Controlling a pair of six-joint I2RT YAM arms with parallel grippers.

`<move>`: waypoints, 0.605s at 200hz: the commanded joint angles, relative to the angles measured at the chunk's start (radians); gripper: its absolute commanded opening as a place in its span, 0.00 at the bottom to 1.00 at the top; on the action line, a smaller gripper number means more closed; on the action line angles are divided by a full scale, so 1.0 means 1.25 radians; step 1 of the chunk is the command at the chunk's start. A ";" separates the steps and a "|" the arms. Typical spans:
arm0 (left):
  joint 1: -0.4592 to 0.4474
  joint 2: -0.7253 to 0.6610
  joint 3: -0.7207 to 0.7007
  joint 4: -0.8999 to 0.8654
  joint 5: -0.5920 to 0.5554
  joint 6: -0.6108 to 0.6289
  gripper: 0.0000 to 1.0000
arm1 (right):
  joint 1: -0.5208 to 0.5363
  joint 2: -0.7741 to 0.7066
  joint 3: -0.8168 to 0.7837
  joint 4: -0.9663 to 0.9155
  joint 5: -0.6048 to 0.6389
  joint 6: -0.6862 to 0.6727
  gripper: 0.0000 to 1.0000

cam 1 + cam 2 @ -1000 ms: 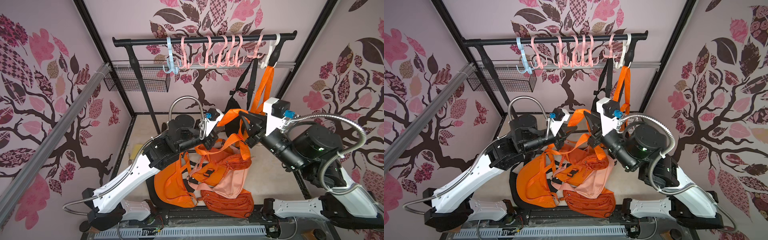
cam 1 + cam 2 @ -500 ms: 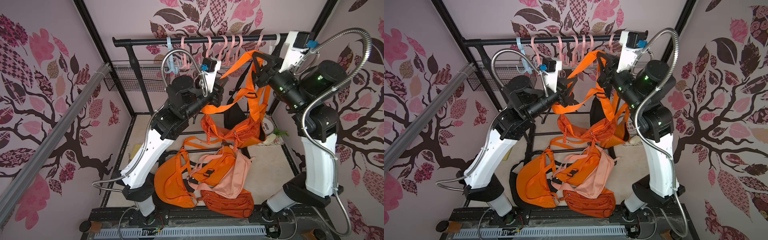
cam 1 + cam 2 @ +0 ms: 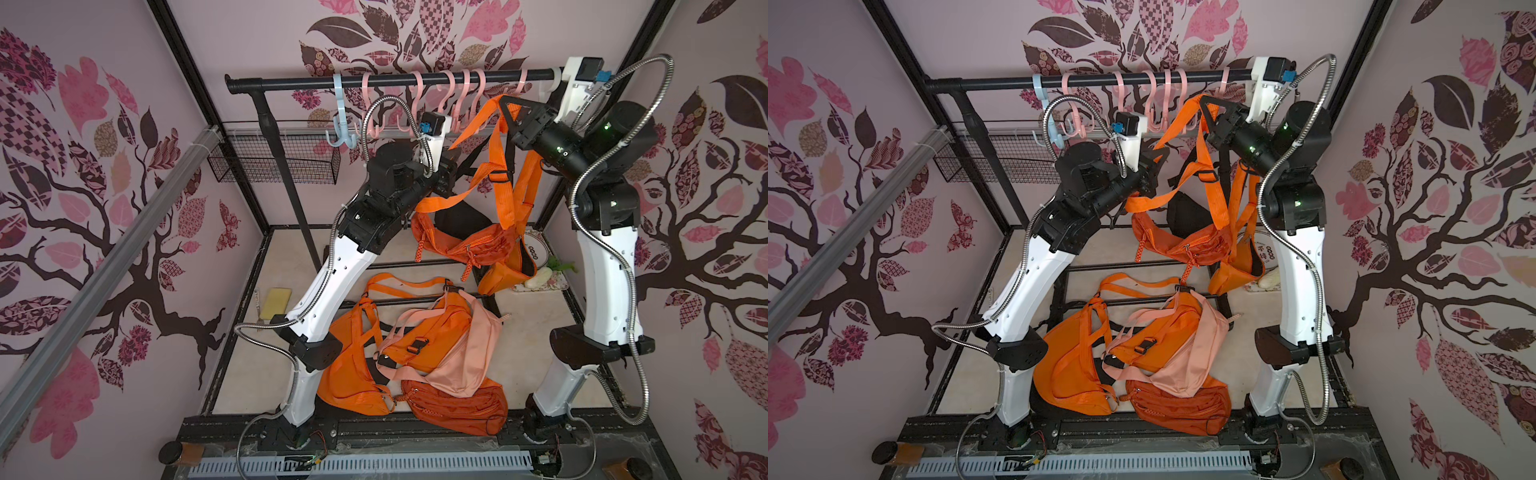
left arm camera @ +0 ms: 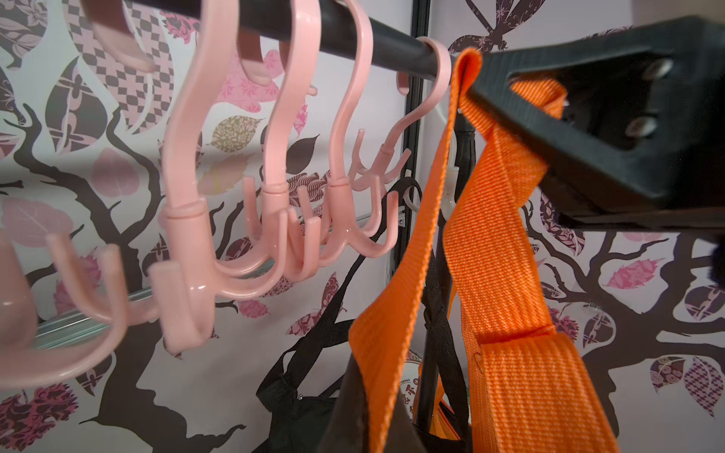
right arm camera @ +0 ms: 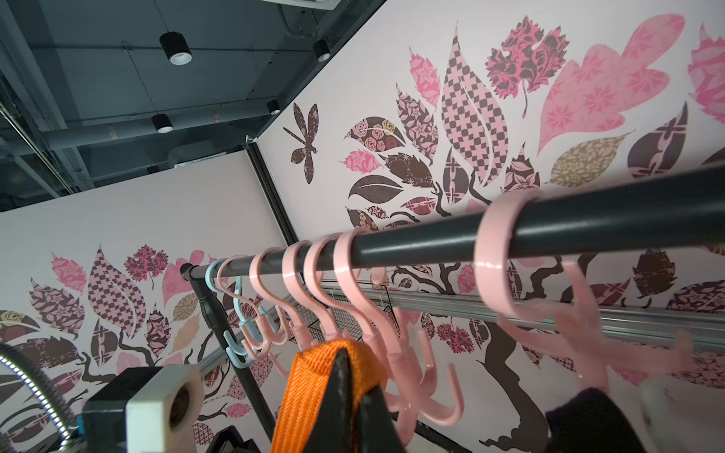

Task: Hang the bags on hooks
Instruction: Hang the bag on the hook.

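An orange bag [image 3: 465, 245] [image 3: 1183, 245] hangs in the air by its orange strap [image 3: 496, 158]. My right gripper [image 3: 509, 108] [image 3: 1206, 108] is shut on the top fold of the strap, just below the pink hooks [image 3: 457, 95] on the black rail [image 3: 291, 83]. My left gripper [image 3: 451, 164] [image 3: 1152, 166] is shut on a lower stretch of the same strap. In the right wrist view the gripper [image 5: 353, 392] pinches the strap [image 5: 306, 384] beside a pink hook [image 5: 416, 376]. The left wrist view has the left gripper [image 4: 372, 423] on the strap [image 4: 392, 313], near the hooks [image 4: 274, 235].
Several bags lie piled on the floor: orange [image 3: 353, 365], peach [image 3: 457, 357], dark orange [image 3: 457, 407]. A black bag [image 3: 461, 216] and another orange bag [image 3: 507, 270] hang at the rail's right end. A blue hook [image 3: 340, 112] and a wire basket [image 3: 274, 164] are further left.
Both arms have risen from the pile, lifting the orange bag by its strap up to the hooks. The right gripper now sits just under the rail.
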 commanded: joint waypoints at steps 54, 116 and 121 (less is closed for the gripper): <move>0.021 0.001 0.025 0.057 -0.009 -0.027 0.00 | -0.031 0.043 0.073 0.175 -0.049 0.087 0.00; 0.023 0.023 -0.005 0.046 -0.003 -0.040 0.00 | -0.034 0.060 0.031 0.127 -0.054 0.070 0.00; 0.023 0.026 -0.005 0.043 -0.003 -0.040 0.00 | -0.035 0.062 0.029 0.124 -0.054 0.070 0.00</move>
